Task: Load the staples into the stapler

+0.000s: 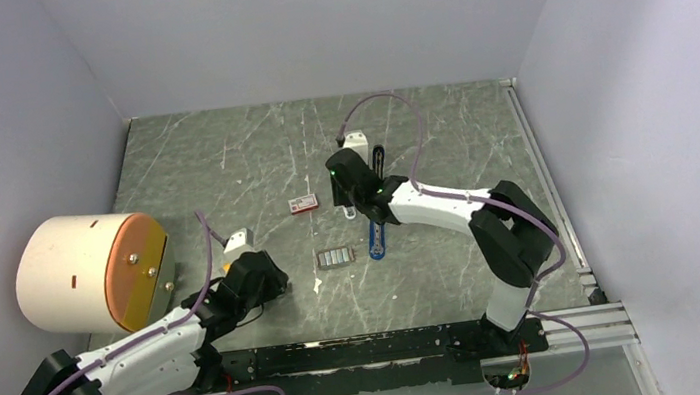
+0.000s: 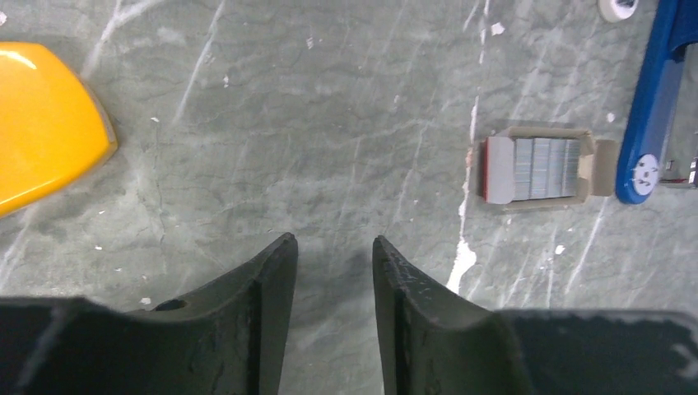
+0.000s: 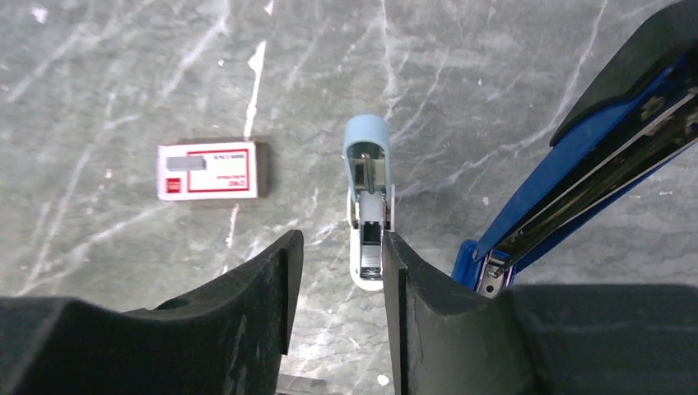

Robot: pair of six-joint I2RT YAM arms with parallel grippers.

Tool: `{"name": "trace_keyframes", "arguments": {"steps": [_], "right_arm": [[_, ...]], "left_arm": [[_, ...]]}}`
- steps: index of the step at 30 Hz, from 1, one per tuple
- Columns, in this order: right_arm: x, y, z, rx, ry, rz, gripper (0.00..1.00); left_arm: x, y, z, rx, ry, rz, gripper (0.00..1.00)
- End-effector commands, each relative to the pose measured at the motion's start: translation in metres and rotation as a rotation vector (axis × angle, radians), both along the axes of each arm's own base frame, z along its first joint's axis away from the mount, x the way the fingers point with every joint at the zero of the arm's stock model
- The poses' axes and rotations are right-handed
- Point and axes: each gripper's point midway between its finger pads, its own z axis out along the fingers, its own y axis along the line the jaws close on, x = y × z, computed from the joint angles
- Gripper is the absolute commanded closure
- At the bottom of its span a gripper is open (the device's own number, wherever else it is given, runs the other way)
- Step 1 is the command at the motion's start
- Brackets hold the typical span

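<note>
Progress: early, approx. at the start. The stapler lies on the table with its top part swung up, so the channel inside shows; I judge it is ready for loading. The staples are not yet in. They lie flat on the table just beside the stapler's blue end, between the two arms. What is left: pick up the staples, put them in the channel, close the top.

Left gripper: fingers spread, nothing between them, near the staples but apart from them. Right gripper: fingers also spread, pinching nothing; a small pale blue stapler lies on the table with its near end at the gap.

Count: 2 staplers (a big blue one, a small pale blue one), 1 block of staples (a few strips side by side, exact nr. not clear), 1 red-white box, 1 orange block, 2 grippers.
</note>
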Motion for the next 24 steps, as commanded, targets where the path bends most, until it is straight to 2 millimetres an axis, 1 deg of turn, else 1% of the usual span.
{"name": "trace_keyframes", "arguments": {"steps": [1, 2, 3, 6, 8, 9, 10, 11, 12, 14, 17, 20, 23, 24], "right_arm": [[0.004, 0.003, 0.034, 0.025, -0.023, 0.023, 0.53], [0.004, 0.002, 0.036, 0.022, -0.019, 0.02, 0.45], [0.005, 0.002, 0.037, 0.021, -0.016, 0.019, 0.39], [0.012, 0.003, 0.033, -0.006, -0.007, 0.025, 0.33], [0.022, 0.003, 0.029, -0.038, 0.007, 0.022, 0.29], [0.027, 0.004, 0.027, -0.054, 0.015, 0.024, 0.28], [0.03, 0.004, 0.023, -0.064, 0.028, 0.023, 0.27], [0.034, 0.004, 0.018, -0.073, 0.045, 0.024, 0.27], [0.039, 0.006, 0.017, -0.072, 0.051, 0.025, 0.27], [0.046, 0.006, 0.009, -0.084, 0.068, 0.019, 0.27], [0.054, 0.007, -0.001, -0.102, 0.09, 0.029, 0.29], [0.06, 0.003, -0.01, -0.125, 0.113, 0.02, 0.35], [0.061, -0.002, -0.016, -0.135, 0.139, 0.017, 0.47], [0.061, -0.004, -0.016, -0.134, 0.145, 0.014, 0.49]], "left_arm": [[0.015, -0.021, 0.033, -0.083, -0.075, -0.04, 0.5], [0.015, -0.025, 0.035, -0.09, -0.079, -0.057, 0.46], [0.016, -0.028, 0.039, -0.102, -0.082, -0.063, 0.41], [0.018, -0.037, 0.048, -0.149, -0.081, -0.078, 0.24], [0.023, -0.045, 0.058, -0.184, -0.099, -0.097, 0.17], [0.025, -0.049, 0.061, -0.195, -0.102, -0.108, 0.1], [0.028, -0.052, 0.066, -0.205, -0.106, -0.12, 0.04], [0.032, -0.056, 0.07, -0.213, -0.106, -0.134, 0.04], [0.035, -0.059, 0.07, -0.213, -0.097, -0.144, 0.03], [0.041, -0.067, 0.075, -0.23, -0.089, -0.171, 0.04], [0.051, -0.08, 0.084, -0.263, -0.1, -0.207, 0.13], [0.06, -0.089, 0.087, -0.295, -0.101, -0.225, 0.19], [0.067, -0.098, 0.086, -0.32, -0.098, -0.243, 0.27], [0.069, -0.102, 0.086, -0.328, -0.095, -0.252, 0.3]]}}
